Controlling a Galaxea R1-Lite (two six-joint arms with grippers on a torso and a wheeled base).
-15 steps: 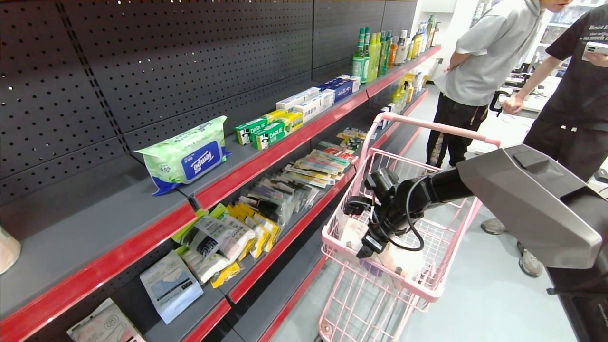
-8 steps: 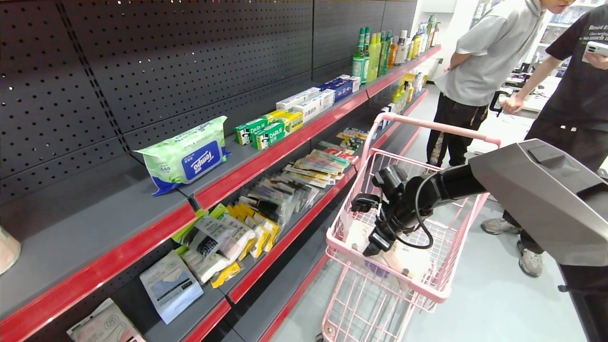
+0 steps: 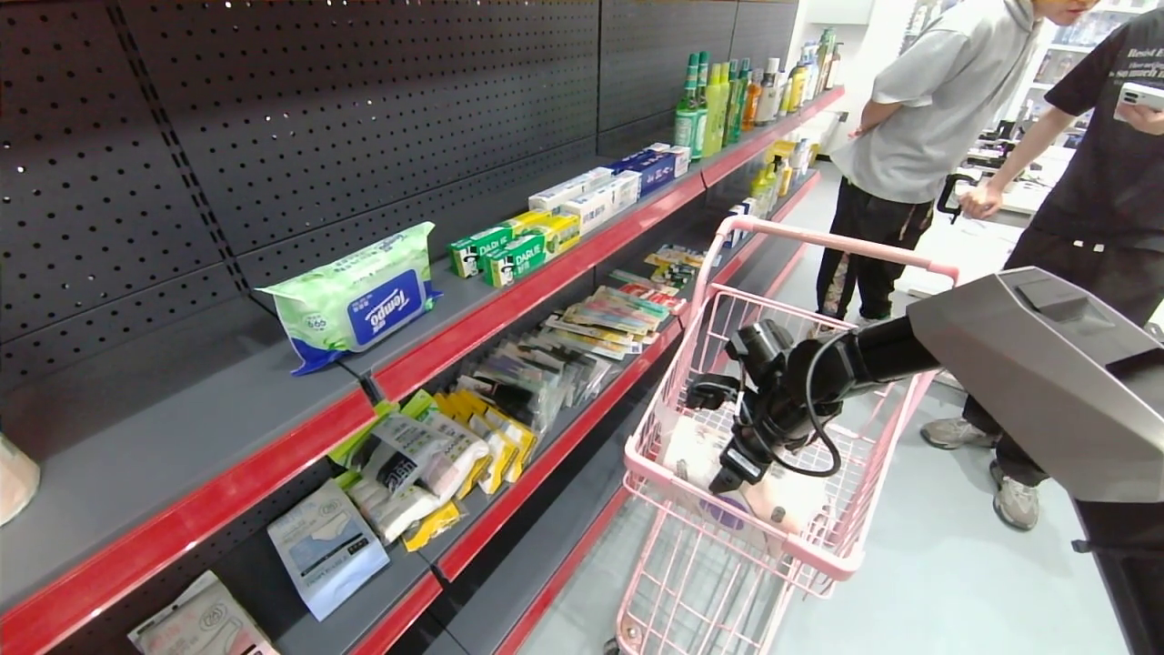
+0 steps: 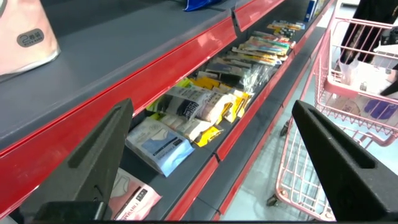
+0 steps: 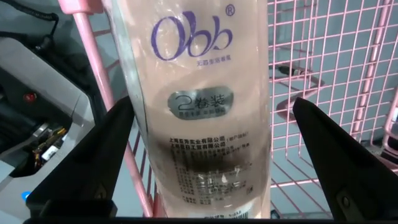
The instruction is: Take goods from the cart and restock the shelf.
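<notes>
Straddling the pink pack (image 5: pixel 199 124) in the cart (image 3: pixel 837 242), the right gripper (image 3: pixel 730 475) stands wide, flanking its long sides.

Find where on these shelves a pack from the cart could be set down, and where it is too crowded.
Free: on the top shelf, the stretch between the pink pack and the green wipes pack. Crowded: the toothpaste boxes and bottles farther along, and the packets on the shelf below.
</notes>
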